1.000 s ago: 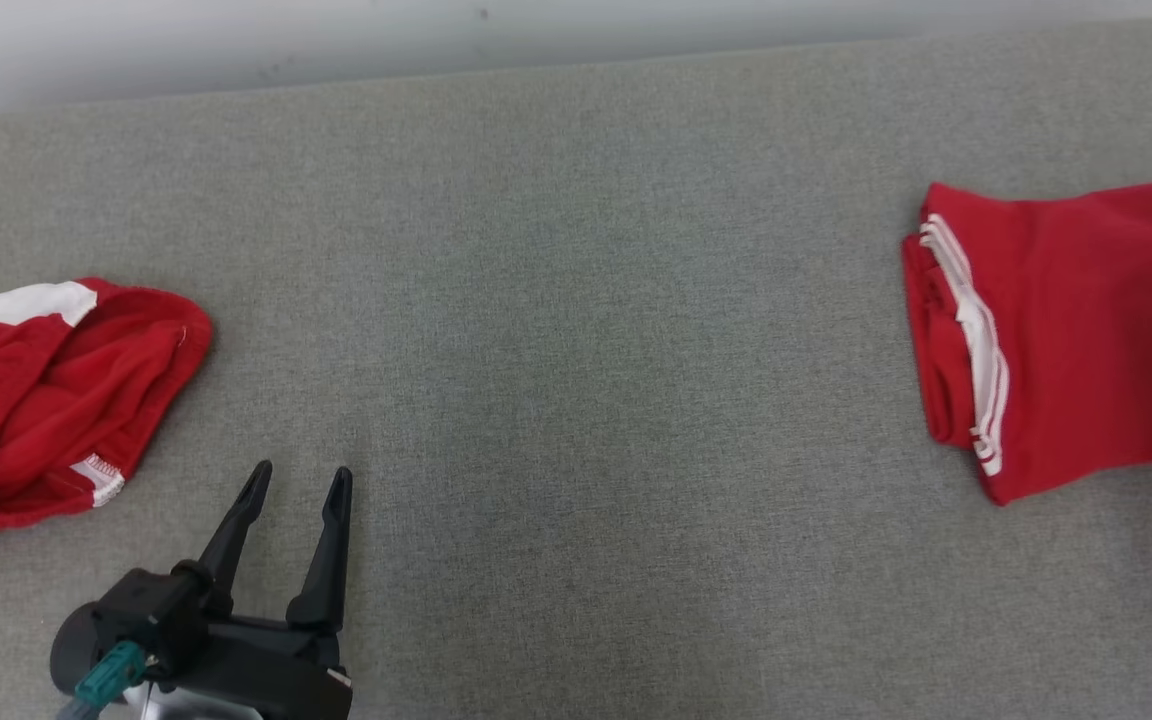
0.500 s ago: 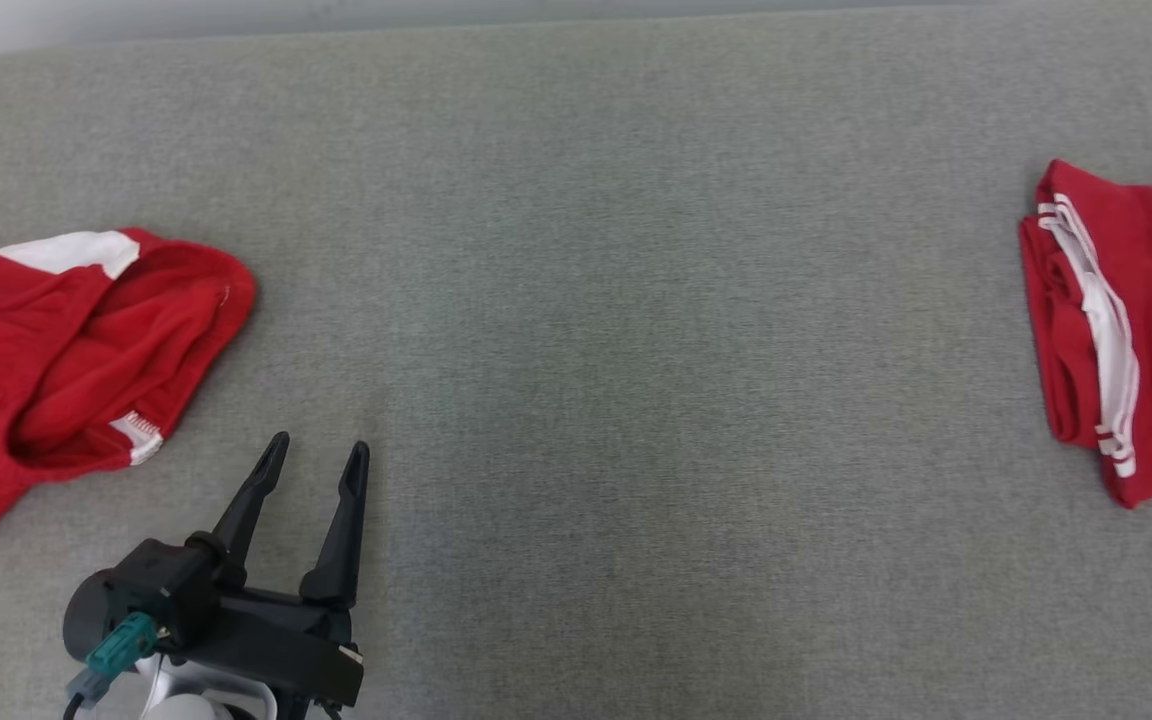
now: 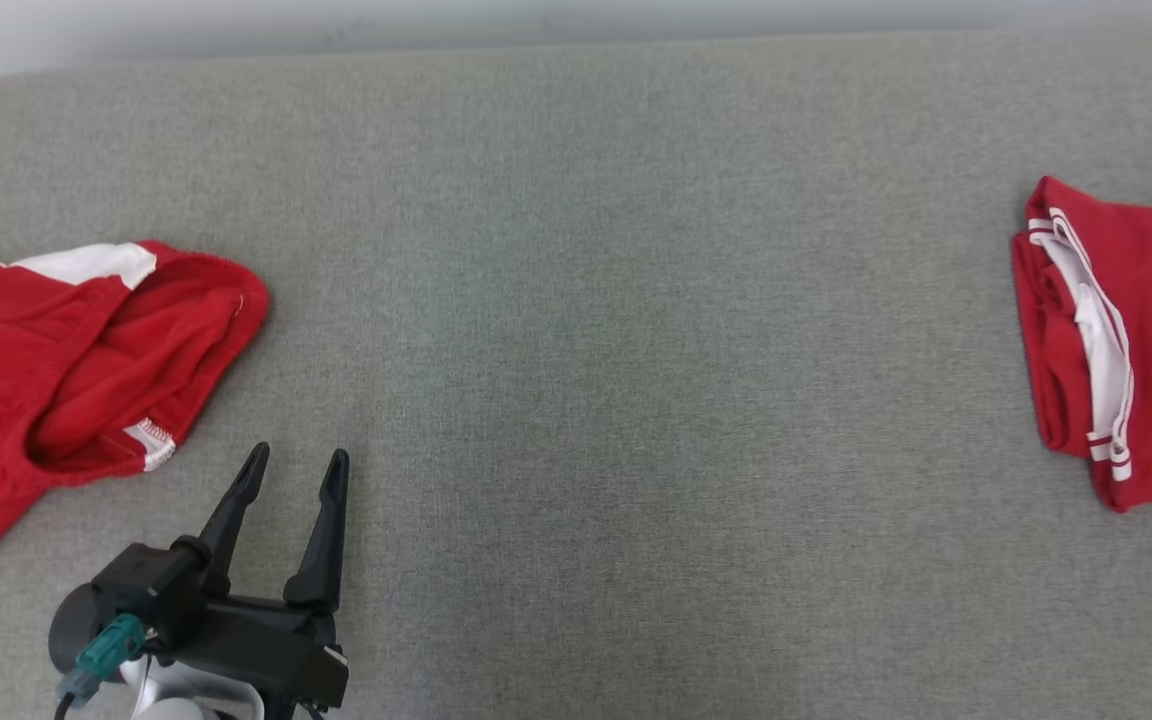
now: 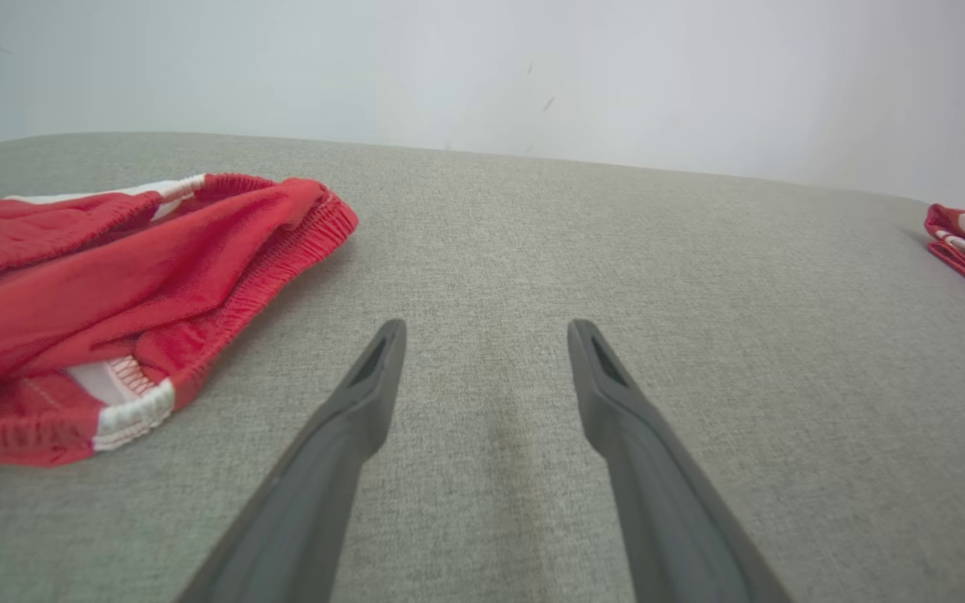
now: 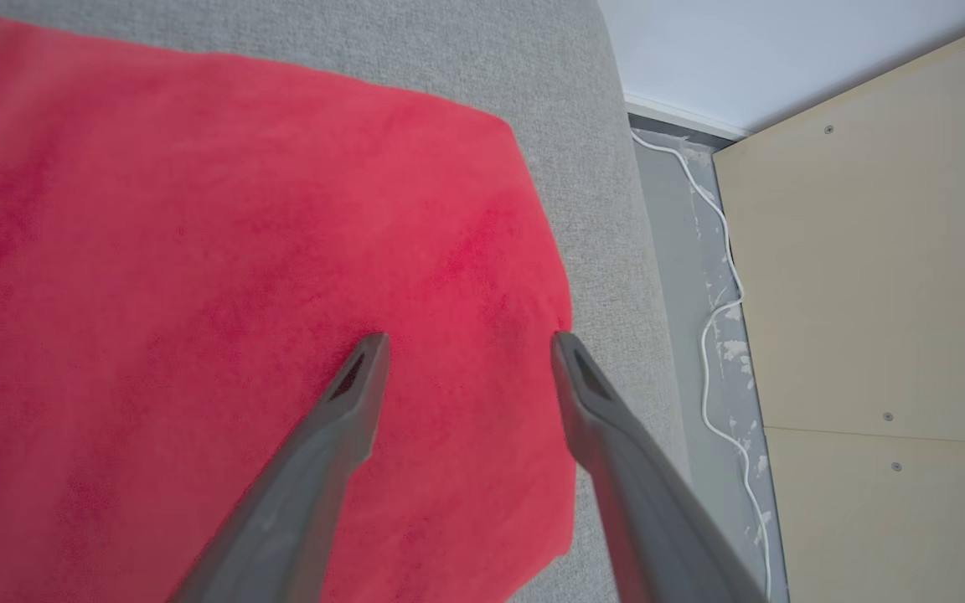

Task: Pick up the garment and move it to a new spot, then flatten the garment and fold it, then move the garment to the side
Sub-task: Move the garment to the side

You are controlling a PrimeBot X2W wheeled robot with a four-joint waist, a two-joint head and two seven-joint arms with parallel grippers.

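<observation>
A crumpled red garment with white trim (image 3: 66, 365) lies at the left of the grey padded surface (image 3: 616, 300); it also shows in the left wrist view (image 4: 105, 276). My left gripper (image 3: 294, 462) stands open just right of and below it, apart from the cloth, with nothing between its fingers (image 4: 482, 331). A folded red garment with white stripes (image 3: 1126, 330) lies at the right edge. My right gripper (image 5: 466, 339) hovers open over that folded red cloth (image 5: 198, 335), near its outer corner.
The grey surface's far edge meets a pale wall (image 3: 536, 15). In the right wrist view the surface's side edge drops to a floor with a white cable (image 5: 721, 318) and a light wooden panel (image 5: 893, 276). Bare grey fabric lies between the two garments.
The head camera has shifted, moving the whole picture. My left gripper stays open beside the crumpled garment; neither garment visibly moved on the surface.
</observation>
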